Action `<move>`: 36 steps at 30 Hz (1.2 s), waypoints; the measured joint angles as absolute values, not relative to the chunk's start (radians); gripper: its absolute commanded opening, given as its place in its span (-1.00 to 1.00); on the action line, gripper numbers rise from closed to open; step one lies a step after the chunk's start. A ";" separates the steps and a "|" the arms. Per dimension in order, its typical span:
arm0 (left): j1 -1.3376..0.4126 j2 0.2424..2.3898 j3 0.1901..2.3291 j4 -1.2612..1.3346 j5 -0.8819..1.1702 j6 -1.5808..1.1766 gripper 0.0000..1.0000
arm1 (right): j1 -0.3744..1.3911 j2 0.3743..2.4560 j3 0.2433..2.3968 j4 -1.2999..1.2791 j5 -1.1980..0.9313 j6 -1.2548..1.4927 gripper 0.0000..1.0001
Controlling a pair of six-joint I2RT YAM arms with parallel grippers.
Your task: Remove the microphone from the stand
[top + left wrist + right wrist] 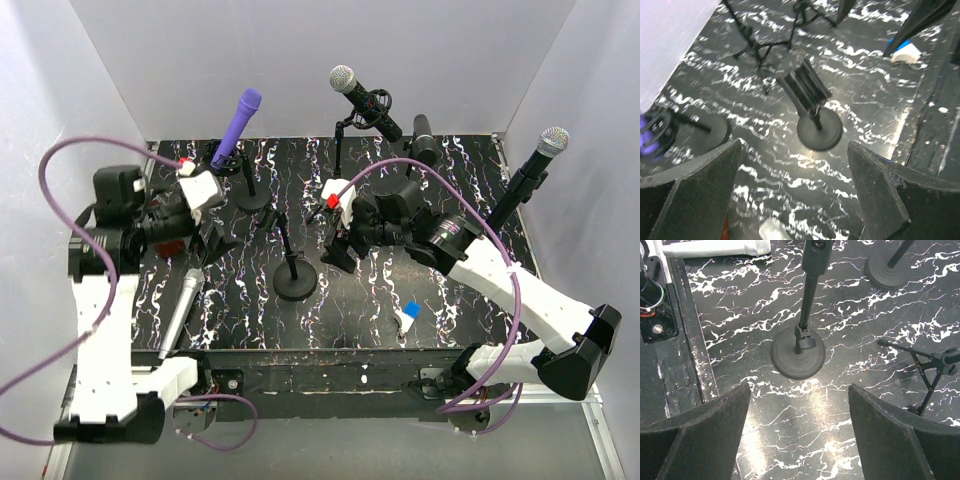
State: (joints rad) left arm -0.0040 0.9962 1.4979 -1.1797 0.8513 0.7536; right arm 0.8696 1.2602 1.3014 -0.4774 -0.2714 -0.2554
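Pincers spread: left pincer (pixel 792 155), right pincer (pixel 800 400); silver microphone (pixel 181 314) flat on black marbled table (pixel 350 312); white walls (pixel 300 60) around.

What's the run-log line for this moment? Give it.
stand: clip empty; silver microphone: lying on table; left end effector: open; right end effector: open

Silver mic (pixel 181 312) lies flat on surface (pixel 240 310), lower left in top view. Black round-base stand (pixel 295 280) upright, centre, apart from mic.
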 measured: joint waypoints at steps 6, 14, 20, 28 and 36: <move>-0.077 1.212 1.578 -1.162 0.992 0.756 0.61 | 0.855 1.261 1.300 -0.489 -0.302 -0.249 0.72; -0.240 1.300 1.579 -1.159 1.002 0.767 0.54 | 0.853 1.291 1.300 -0.502 -0.348 -0.245 0.71; -0.242 1.300 1.579 -1.168 0.967 0.817 0.32 | 0.853 1.310 1.300 -0.507 -0.362 -0.242 0.71; -0.243 1.275 1.511 -1.052 0.943 0.719 0.02 | 0.855 1.372 1.316 -0.507 -0.386 -0.224 0.70; -0.247 1.245 1.465 -0.924 0.879 0.481 -0.19 | 0.860 1.482 1.374 -0.496 -0.392 -0.148 0.66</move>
